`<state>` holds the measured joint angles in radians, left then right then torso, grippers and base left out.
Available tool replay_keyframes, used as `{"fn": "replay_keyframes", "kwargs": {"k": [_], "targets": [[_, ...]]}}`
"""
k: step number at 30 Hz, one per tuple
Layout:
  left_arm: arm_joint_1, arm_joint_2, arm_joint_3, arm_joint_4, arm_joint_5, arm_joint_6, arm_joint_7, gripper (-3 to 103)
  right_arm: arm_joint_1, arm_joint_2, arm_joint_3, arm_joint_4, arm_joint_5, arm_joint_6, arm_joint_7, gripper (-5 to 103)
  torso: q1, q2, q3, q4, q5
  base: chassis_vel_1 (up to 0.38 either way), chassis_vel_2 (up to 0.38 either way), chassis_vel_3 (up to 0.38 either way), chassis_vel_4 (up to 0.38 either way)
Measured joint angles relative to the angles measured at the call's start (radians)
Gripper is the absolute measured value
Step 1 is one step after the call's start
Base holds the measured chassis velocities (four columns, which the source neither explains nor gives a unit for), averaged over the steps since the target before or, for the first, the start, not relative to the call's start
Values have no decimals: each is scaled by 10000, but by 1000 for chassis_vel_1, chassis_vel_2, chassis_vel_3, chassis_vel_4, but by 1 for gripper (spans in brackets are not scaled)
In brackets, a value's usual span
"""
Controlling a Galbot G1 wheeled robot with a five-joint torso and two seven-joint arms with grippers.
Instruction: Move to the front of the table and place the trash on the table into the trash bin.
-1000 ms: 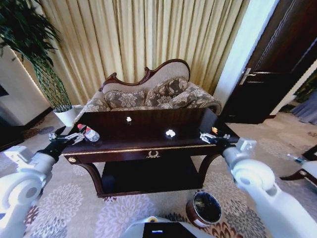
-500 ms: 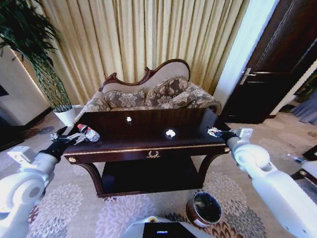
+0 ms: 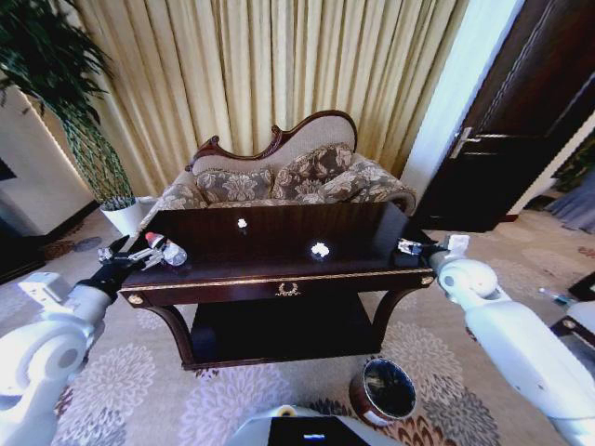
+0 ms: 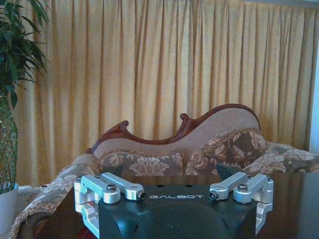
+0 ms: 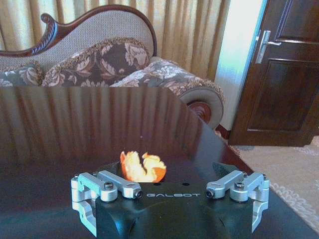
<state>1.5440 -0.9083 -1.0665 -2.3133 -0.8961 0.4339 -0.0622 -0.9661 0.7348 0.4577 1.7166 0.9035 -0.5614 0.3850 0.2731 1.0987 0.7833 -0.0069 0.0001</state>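
Note:
The dark glossy table point(image 3: 279, 275) stands straight ahead in the head view. A small clear bottle point(image 3: 168, 250) with a red cap and label lies near its left end. My left gripper point(image 3: 139, 254) hovers open right beside the bottle, at the table's left edge. Two whitish wads rest on the top, one at the back point(image 3: 242, 223) and one nearer the middle point(image 3: 320, 249). At the table's right end my right gripper point(image 3: 409, 247) is open just above the surface. An orange scrap point(image 5: 143, 167) lies directly in front of it. The brown trash bin point(image 3: 386, 390) stands on the carpet below the table's right front.
A floral sofa point(image 3: 279, 181) sits behind the table before yellow curtains. A potted plant point(image 3: 65, 102) stands at the left and a dark door point(image 3: 521, 121) at the right. The table has a low shelf point(image 3: 279, 330). Patterned carpet surrounds the bin.
My right arm has swung outward, carrying its gripper from over the table's right front toward the right end. The left gripper has barely shifted beside the bottle.

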Motion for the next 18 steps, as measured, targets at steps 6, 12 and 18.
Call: {"fn": "replay_keyframes", "kwargs": {"k": [6, 12, 18], "targets": [[5, 23, 2, 29, 9, -28, -2, 100, 162, 125, -207, -101, -32, -84, 129, 103, 0, 0, -1, -2, -1, 0, 0, 0, 0], [-74, 81, 2, 25, -26, -58, 3, 100, 370, 106, -321, -197, -7, -174, 236, 79, 0, 0, -1, -1, -1, 0, 0, 0, 0], [-100, 81, -22, 30, -48, -63, 3, 100, 368, 68, -338, -177, -18, -211, 261, 63, 0, 0, -1, -2, -1, 0, 0, 0, 0]]}}
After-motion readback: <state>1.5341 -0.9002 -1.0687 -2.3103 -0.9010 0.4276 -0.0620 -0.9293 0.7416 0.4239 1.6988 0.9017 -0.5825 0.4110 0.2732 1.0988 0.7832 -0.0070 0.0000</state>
